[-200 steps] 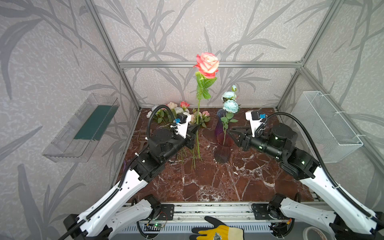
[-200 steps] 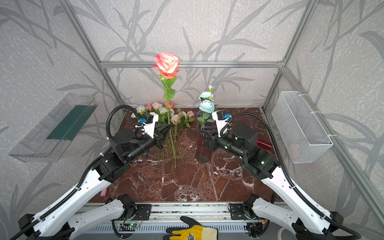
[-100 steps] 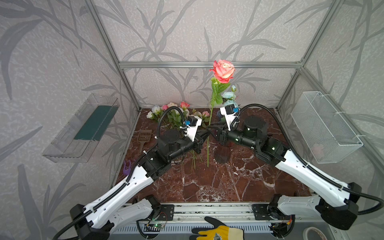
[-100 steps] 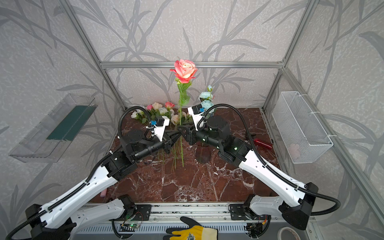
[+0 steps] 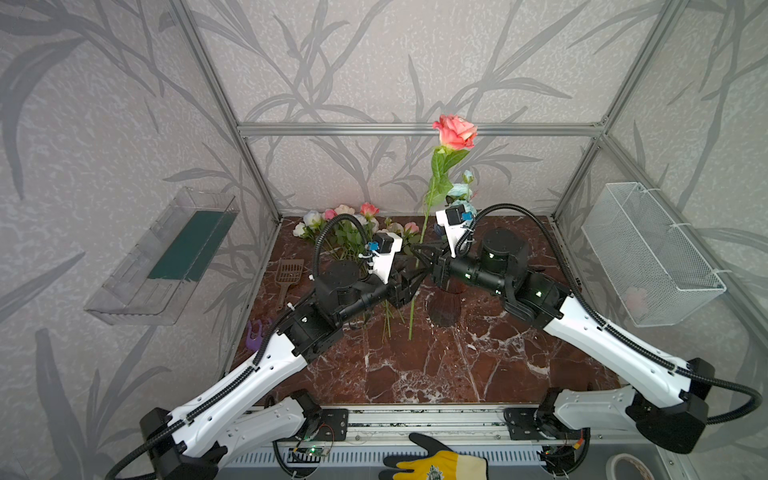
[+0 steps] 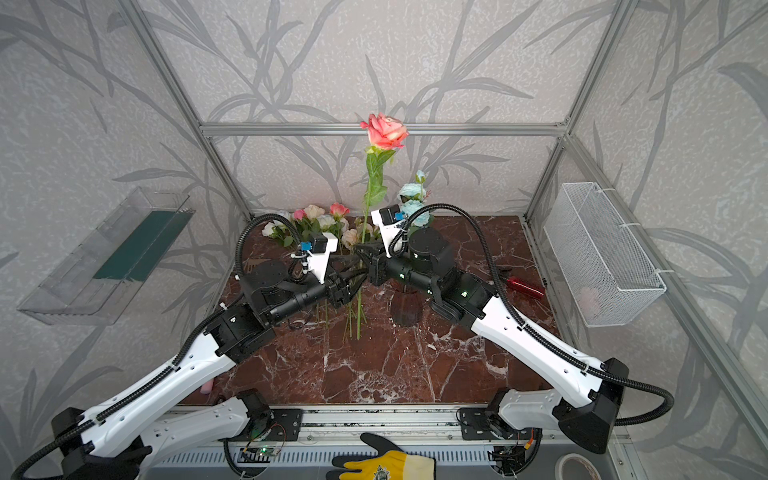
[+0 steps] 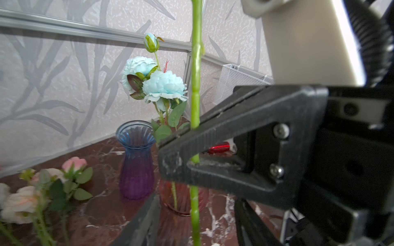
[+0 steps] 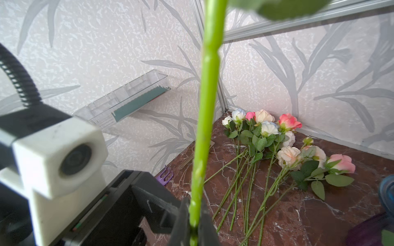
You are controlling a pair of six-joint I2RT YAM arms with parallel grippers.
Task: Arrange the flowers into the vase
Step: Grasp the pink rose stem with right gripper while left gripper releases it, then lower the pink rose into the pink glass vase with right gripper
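Showing a mid-air handover: coral rose (image 8: 207, 106) stands nearly upright btwn two robot arms, above a marbled red-brown bench (image 5: 415, 374). R gripper (image 5: 422, 254) has its jaws pinched tight on the bare green stem, approx midway along it. L gripper (image 5: 409, 284) sits just below w/ jaws spread; the stem passes btwn them, not gripped.

Long axis runs near vertical, leaning a little. Head (image 5: 455, 132) points up, cut end down toward the bench, left of the red glass vase (image 7: 183, 198) in both top views. Can't tell if the end touches the bench. Pale blue blooms (image 7: 162, 87) stand in that vase; an empty blue-purple vase (image 7: 136, 161) is just beside it. Other roses (image 8: 266, 136) lie flat in the far corner.

Likely handling: v. light. Thin stem is prob. bendy and smooth, so it may twist or slide in a pinch, and the head makes it top-heavy. Best hold: bare stem below the leaves, never the petals.
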